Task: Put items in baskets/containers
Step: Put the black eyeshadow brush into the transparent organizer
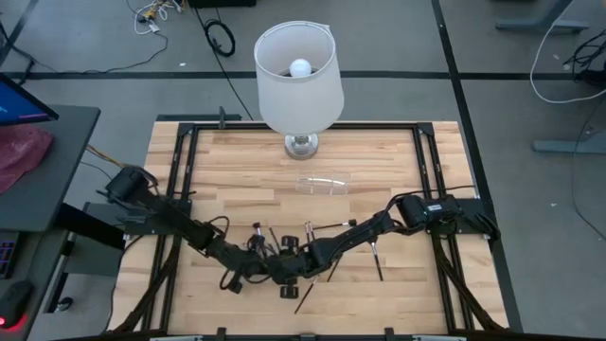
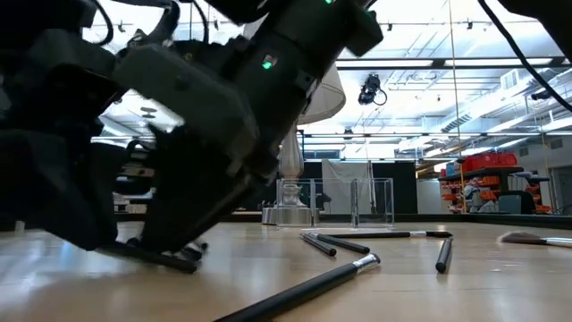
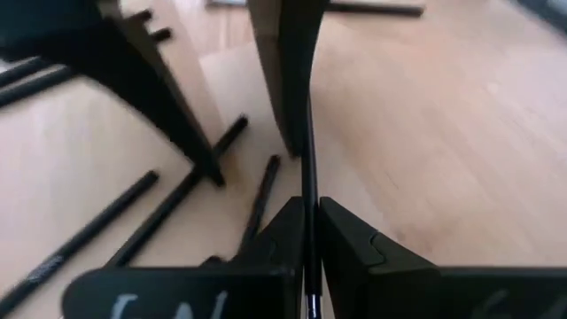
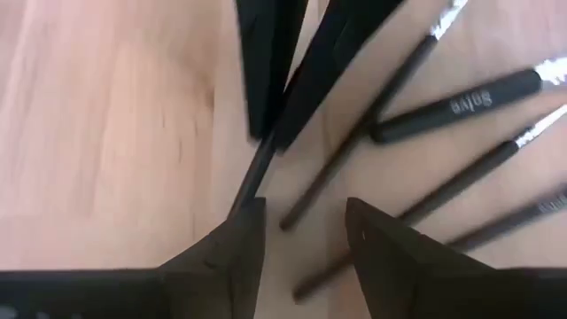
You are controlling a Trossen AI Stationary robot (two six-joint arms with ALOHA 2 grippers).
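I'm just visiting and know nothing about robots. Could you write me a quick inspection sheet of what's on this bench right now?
Surface: wooden table in a black frame.
Job's things: thin makeup brushes scattered at the near edge; clear box empty, in front of the lamp.
Clutter: white-shaded lamp at the far edge.
Grippers: left gripper fingers shut on a thin dark brush; right gripper open over the brushes, right beside it.
Cables: loose cords on the floor behind the table.
Surroundings: side desk with a pink cloth; shelving in the room beyond.

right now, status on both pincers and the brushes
Left pincer shut on a thin brush. Right pincer open, low over the brush pile. Clear box empty, path unobstructed.
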